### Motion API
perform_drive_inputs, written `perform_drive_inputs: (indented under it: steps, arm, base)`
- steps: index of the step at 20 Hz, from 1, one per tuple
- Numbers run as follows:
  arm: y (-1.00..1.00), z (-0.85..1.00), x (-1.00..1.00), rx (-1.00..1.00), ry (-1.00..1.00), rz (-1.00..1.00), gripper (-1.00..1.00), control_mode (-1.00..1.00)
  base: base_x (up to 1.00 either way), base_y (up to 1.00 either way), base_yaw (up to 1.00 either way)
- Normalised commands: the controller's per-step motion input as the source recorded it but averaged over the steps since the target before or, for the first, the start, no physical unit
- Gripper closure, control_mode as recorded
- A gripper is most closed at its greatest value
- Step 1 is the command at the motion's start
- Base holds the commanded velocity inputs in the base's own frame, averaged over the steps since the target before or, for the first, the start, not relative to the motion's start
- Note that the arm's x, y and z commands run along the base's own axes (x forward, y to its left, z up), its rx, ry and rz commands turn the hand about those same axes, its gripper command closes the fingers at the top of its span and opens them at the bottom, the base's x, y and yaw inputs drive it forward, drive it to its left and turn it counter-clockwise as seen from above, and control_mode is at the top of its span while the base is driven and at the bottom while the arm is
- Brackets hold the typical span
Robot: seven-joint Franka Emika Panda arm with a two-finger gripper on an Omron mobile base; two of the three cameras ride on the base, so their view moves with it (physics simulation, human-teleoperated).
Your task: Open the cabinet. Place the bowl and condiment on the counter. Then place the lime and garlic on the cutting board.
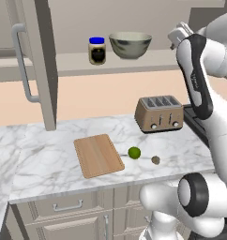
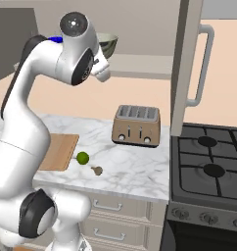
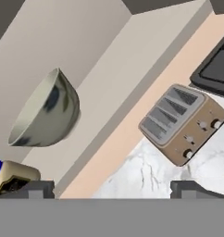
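Cabinet (image 1: 33, 65) doors stand swung open, and on its shelf sit one bowl (image 1: 130, 44) and one condiment (image 1: 97, 50) jar, side by side, apart. The bowl looks empty from the hand view; the jar has a dark label. Down on the worktop (image 1: 49, 159): one cutting board (image 1: 98, 155), bare, with one lime (image 1: 134, 152) just off its right edge and one garlic (image 1: 155, 160) further right. One toaster (image 1: 159, 113) behind. The right base view adds a stove (image 2: 211, 166). The end effector (image 3: 112, 187) hangs near the shelf, fingers wide apart, gripping nothing.
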Motion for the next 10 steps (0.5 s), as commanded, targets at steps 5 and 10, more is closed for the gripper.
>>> perform_drive_inputs:
  steps: [5, 10]
  arm:
    - [0.0, 0.05, 0.72, 0.09, 0.0, 0.17, -1.0, -1.0]
    - [0.0, 0.38, 0.45, 0.0, 0.0, 0.08, -1.0, -1.0]
  base:
    - [0.0, 0.0, 0.0]
    - [0.0, 0.0, 0.0]
